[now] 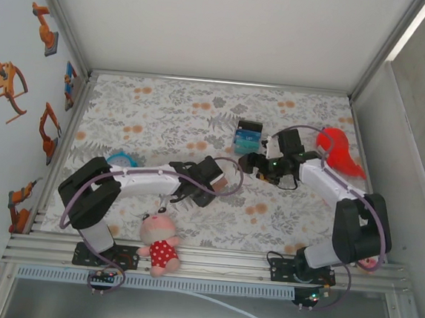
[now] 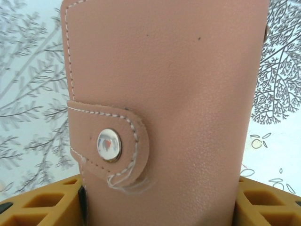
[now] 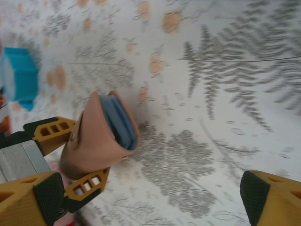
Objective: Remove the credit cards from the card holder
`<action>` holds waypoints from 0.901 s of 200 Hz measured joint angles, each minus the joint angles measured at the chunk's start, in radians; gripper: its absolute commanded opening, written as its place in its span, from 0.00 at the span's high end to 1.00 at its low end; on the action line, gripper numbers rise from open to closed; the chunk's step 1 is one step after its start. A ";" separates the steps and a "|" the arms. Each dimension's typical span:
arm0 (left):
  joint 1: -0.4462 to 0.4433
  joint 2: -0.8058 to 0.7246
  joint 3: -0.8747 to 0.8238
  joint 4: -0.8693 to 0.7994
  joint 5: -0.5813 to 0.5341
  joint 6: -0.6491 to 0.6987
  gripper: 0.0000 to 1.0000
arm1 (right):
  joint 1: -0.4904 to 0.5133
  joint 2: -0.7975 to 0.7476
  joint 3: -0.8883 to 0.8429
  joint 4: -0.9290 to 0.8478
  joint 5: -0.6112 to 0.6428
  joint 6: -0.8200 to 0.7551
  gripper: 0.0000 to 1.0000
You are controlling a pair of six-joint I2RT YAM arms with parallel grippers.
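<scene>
Left gripper (image 2: 157, 203) around snap-closed pinkish-tan card holder (image 2: 188, 94)

card holder (image 2: 188, 94): leather-like, fine grain, matt pinkish-tan, white stitching, frayed thread at tab. Snap (image 2: 109, 144): glossy mirror-like metal. right gripper (image 3: 150, 200) jaws: matt yellow plastic, black textured pads (image 3: 46, 197). Worktop (image 1: 172, 107): matt floral-printed sheet. Plush doll (image 1: 159, 242): soft fabric. Front rail (image 1: 211, 263): bare matt aluminium.
</scene>
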 measured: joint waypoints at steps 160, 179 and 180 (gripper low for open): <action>-0.051 -0.186 -0.002 0.029 -0.070 0.051 0.51 | 0.041 0.055 -0.106 0.544 -0.389 0.369 0.23; -0.056 -0.186 0.002 0.034 -0.073 0.052 0.51 | 0.063 0.064 -0.106 0.555 -0.389 0.384 0.33; -0.056 -0.186 0.002 0.035 -0.073 0.052 0.51 | 0.065 0.066 -0.106 0.555 -0.389 0.383 0.33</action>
